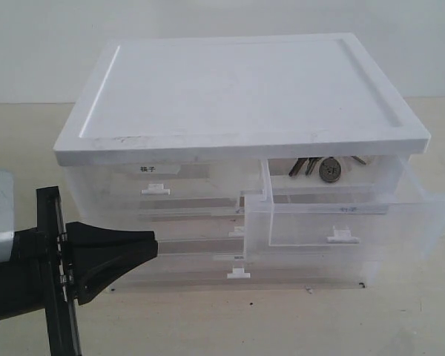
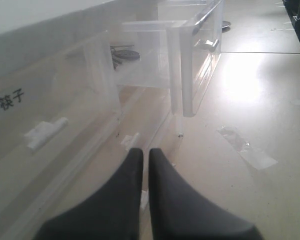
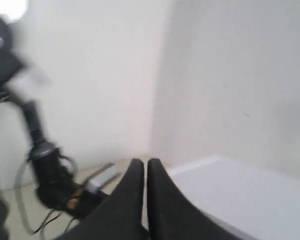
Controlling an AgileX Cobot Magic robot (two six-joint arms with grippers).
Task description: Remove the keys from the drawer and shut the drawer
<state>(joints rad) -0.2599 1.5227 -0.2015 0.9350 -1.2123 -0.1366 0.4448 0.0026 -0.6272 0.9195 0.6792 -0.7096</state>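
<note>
Plastic drawer (image 1: 341,222): pulled out, on the right half of the top row of a white-topped chest (image 1: 237,89).
Keys (image 1: 322,167): lying at the back of that drawer, partly under the chest's top, nothing touching them.
Left pincer (image 2: 141,151): fingers together, empty, well above the bench (image 1: 400,319) before the chest's left side, well apart from the keys.
Right pincer (image 3: 140,162): fingers together, empty, above what looks like the chest's top.
Progress: drawer open; 2 steps left, lifting the keys out and shutting the drawer.

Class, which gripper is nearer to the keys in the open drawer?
Left, seemingly. The left gripper is held up in front of the cabinet, left of the keys; the right gripper is outside the exterior view, facing a wall.
</note>
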